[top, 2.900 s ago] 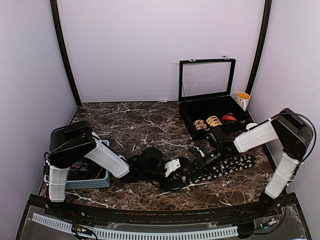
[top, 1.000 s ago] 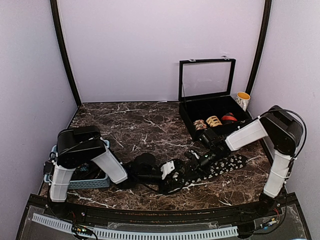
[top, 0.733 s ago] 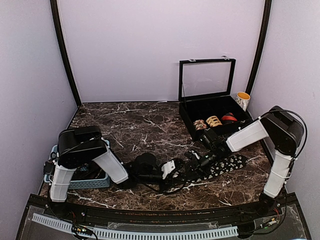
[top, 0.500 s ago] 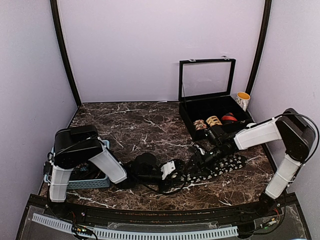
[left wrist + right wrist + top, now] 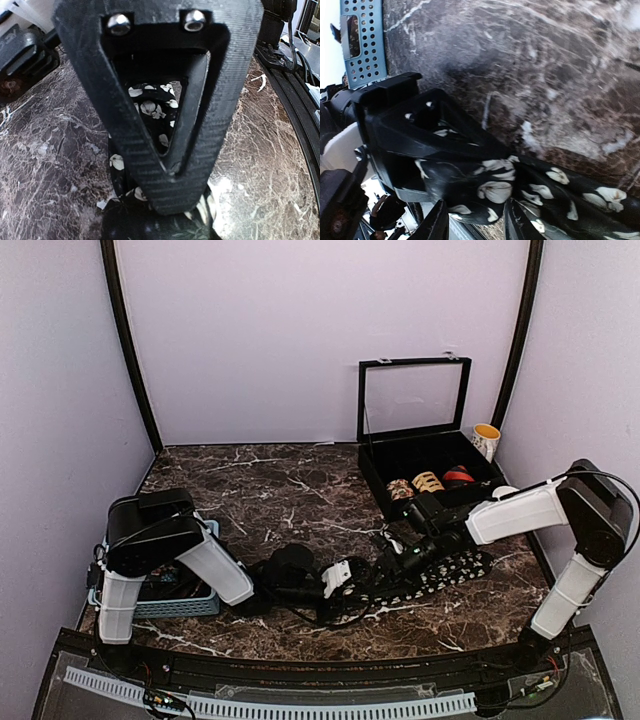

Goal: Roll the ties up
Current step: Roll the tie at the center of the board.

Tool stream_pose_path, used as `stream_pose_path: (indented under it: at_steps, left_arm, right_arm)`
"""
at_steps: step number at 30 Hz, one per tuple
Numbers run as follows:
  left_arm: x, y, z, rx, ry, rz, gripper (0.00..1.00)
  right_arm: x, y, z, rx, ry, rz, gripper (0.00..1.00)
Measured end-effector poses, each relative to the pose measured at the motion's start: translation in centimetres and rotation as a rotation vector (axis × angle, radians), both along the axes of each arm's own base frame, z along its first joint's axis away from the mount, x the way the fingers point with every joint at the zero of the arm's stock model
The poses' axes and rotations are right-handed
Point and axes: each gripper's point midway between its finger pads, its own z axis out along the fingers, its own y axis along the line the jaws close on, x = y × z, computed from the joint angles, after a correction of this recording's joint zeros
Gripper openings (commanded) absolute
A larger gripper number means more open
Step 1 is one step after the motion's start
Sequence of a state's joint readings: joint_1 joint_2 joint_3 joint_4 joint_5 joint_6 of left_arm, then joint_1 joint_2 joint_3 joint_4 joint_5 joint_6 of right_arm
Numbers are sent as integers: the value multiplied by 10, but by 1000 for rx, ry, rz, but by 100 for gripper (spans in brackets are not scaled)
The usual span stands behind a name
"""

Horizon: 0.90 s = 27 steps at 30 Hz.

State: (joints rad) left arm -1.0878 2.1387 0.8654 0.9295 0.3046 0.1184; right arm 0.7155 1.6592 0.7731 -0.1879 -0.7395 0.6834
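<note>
A black tie [image 5: 450, 568] with white flower prints lies across the marble table [image 5: 280, 490], its left end wound into a small roll. My left gripper [image 5: 358, 586] reaches in from the left. In the left wrist view its gripper [image 5: 172, 172] is shut in a V on the roll, and the tie [image 5: 150, 107] shows through the finger frame. My right gripper [image 5: 392, 565] meets it from the right. In the right wrist view the tie [image 5: 495, 190] fills the gap of that gripper [image 5: 475, 224], whose fingers [image 5: 440, 222] press its sides, with the left fingers [image 5: 420, 135] just beyond.
A black case [image 5: 372, 480] with its glass lid raised stands at the back right, holding a tan coil [image 5: 428, 481], a red coil [image 5: 458, 476] and a third [image 5: 400, 489]. A cup [image 5: 486, 440] stands behind it. A blue basket [image 5: 190, 602] sits by the left arm.
My left gripper has closed on the roll. My right gripper let go, opened wide, then closed in again around the roll, while its forearm swung out to the right. The tie's wide end shifted to the left.
</note>
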Motion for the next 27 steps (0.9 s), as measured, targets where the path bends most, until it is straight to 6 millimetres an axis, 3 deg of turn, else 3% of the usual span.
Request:
stream_pose_path:
  at_steps: [13,18,22,27]
  left_arm:
    - [-1,0,-1,8,6,-3,31]
    - [-1,0,-1,9,7,-5,31]
    - [-1,0,-2,11,9,-6,31]
    - [-1,0,-2,13,12,-5,40]
  right_arm:
    - [-1,11,6,-6,-3,31,37]
    - [-1,13,3,-19,2,41,22]
    - [-1,15,2,-15,3,57,0]
    - [1,15,0,-12,0,62,0]
